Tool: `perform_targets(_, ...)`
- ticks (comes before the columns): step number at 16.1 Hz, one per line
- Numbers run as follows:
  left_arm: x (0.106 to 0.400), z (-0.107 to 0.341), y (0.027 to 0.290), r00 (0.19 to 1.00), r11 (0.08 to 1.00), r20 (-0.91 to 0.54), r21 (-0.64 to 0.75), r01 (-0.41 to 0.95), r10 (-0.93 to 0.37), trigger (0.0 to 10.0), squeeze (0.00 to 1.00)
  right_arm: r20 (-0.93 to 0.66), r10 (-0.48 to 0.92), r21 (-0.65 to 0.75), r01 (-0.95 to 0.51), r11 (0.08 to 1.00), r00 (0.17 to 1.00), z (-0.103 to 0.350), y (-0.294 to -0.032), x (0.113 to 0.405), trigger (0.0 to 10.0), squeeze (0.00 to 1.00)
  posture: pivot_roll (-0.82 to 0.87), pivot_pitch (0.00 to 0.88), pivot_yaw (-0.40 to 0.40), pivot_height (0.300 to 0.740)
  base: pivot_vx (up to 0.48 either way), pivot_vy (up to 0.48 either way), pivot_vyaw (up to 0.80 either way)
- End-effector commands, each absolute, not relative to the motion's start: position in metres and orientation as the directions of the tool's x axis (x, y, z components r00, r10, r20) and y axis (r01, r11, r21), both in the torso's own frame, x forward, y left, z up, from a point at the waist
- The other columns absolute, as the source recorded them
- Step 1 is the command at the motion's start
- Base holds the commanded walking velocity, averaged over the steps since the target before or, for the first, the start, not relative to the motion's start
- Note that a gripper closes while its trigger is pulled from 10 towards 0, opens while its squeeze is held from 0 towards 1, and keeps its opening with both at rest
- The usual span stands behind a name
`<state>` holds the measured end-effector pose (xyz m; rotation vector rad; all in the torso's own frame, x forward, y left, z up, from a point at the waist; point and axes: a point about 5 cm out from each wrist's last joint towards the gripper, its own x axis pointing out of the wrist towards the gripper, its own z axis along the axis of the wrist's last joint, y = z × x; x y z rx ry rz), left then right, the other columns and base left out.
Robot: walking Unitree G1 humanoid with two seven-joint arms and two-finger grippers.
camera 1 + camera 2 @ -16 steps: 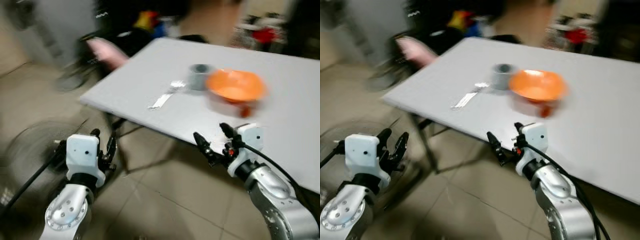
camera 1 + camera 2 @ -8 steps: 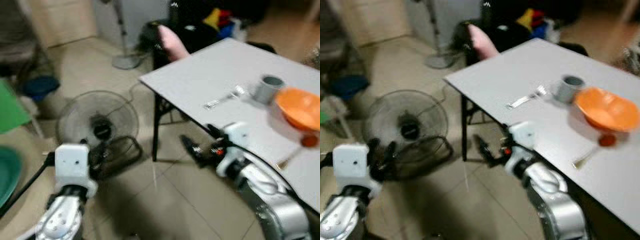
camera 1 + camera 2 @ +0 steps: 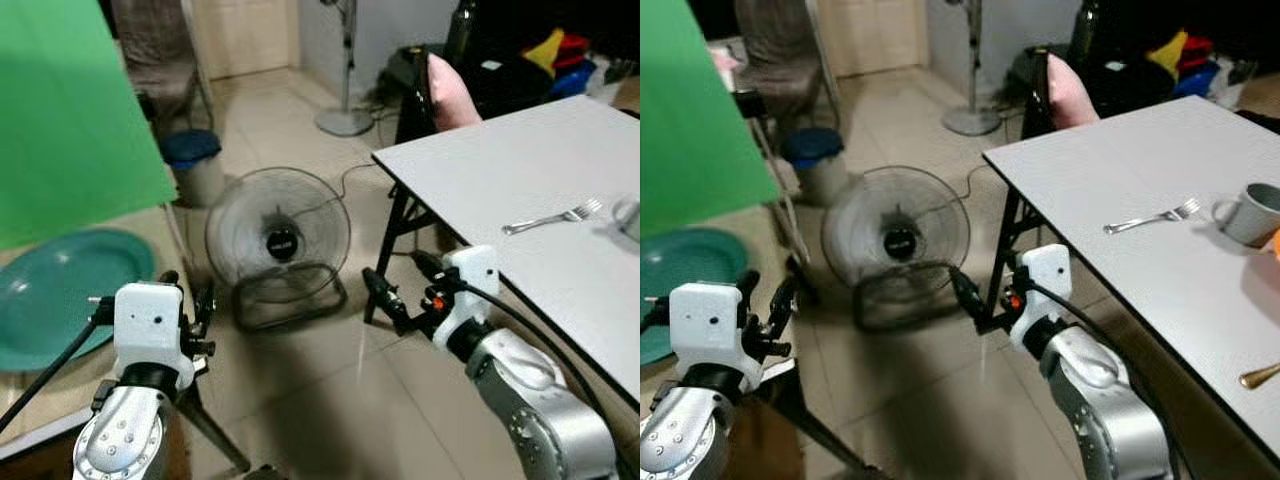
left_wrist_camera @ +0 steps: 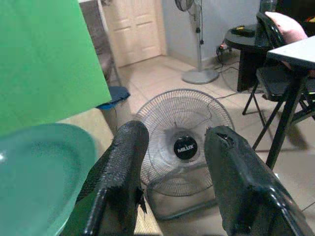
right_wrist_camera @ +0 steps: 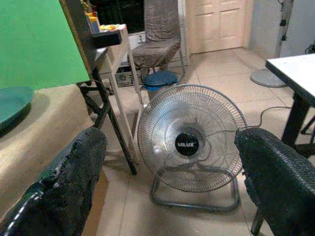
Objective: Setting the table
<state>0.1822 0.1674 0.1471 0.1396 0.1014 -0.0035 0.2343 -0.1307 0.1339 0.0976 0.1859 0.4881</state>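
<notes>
Left eye view: a teal plate (image 3: 60,295) lies at nine o'clock on a tan counter (image 3: 70,385), beneath a green panel (image 3: 75,110). The left gripper (image 3: 185,300) hangs at seven o'clock beside the plate, fingers apart and empty. A floor fan (image 3: 278,240) stands on the tiles at the centre, a blue bin (image 3: 192,150) behind it at eleven o'clock. The right gripper (image 3: 400,285) hovers at five o'clock, just off the corner of the white table (image 3: 520,170), its fingers spread wide and holding nothing. On the table at three o'clock lie a fork (image 3: 555,217) and, in the right eye view, a grey cup (image 3: 1252,212). A pink cushion (image 3: 450,90) rests on a chair at one o'clock.
</notes>
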Motion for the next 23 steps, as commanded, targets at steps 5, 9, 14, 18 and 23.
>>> perform_targets(5,0.186,0.153,0.166,0.996,0.988,-0.091,0.154,0.029,-0.015,10.0,0.0,-0.161,0.469,0.148,-0.448,0.882,0.869,0.137,-0.13,0.235,10.0,0.0,-0.02,0.011,0.044,0.74,0.0,0.357,0.0)
perform_targets(9,0.189,0.154,0.169,0.996,0.985,-0.088,0.168,0.025,-0.011,10.0,0.0,-0.165,0.457,0.165,-0.433,0.886,0.874,0.137,-0.13,0.236,10.0,0.0,-0.02,0.012,0.046,0.74,0.0,0.364,0.0)
perform_targets(14,0.193,0.157,0.173,0.996,0.984,-0.085,0.179,0.027,-0.012,10.0,0.0,-0.167,0.454,0.177,-0.427,0.887,0.875,0.138,-0.129,0.235,10.0,0.0,-0.02,0.014,0.049,0.74,0.0,0.368,-0.78)
perform_targets(18,0.193,0.16,0.174,0.997,0.983,-0.077,0.182,0.02,-0.006,10.0,0.0,-0.161,0.47,0.169,-0.445,0.88,0.868,0.14,-0.128,0.237,10.0,0.0,-0.02,0.015,0.044,0.74,0.0,0.36,-0.33)
perform_targets(23,0.192,0.16,0.171,0.997,0.984,-0.077,0.176,0.019,-0.005,10.0,0.0,-0.162,0.496,0.173,-0.47,0.866,0.853,0.14,-0.124,0.238,10.0,0.0,0.0,0.013,0.029,0.74,0.0,0.346,0.0)
